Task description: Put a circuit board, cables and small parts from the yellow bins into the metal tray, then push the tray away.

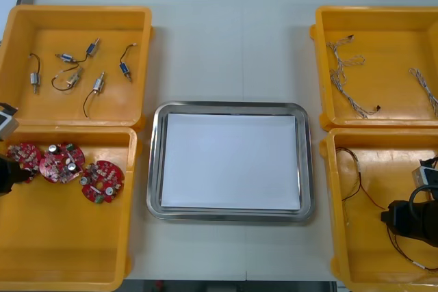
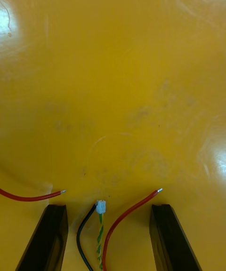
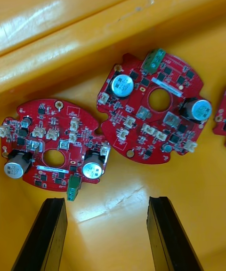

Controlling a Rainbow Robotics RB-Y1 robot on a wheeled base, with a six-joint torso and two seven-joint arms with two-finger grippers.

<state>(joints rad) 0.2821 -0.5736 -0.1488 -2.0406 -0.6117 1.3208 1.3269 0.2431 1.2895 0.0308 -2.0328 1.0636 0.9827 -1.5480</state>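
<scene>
Boards (image 3: pixel 155 106) touching ahead of left tool (image 3: pixel 107 200), spread wide and empty, right tool (image 2: pixel 109 207) spread astride cables (image 2: pixel 100 207), apparently gripping nothing

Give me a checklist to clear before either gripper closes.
1. Is the left gripper open over the near left bin: ok.
2. Is a board between its fingers: not ok; the two circuit boards lie beyond the fingertips.
3. Is the right gripper open over the near right bin: ok.
4. Is a cable between its fingers: ok; the black cable and a red cable run up between them.
5. Is the metal tray between the bins, white inside: ok.
</scene>
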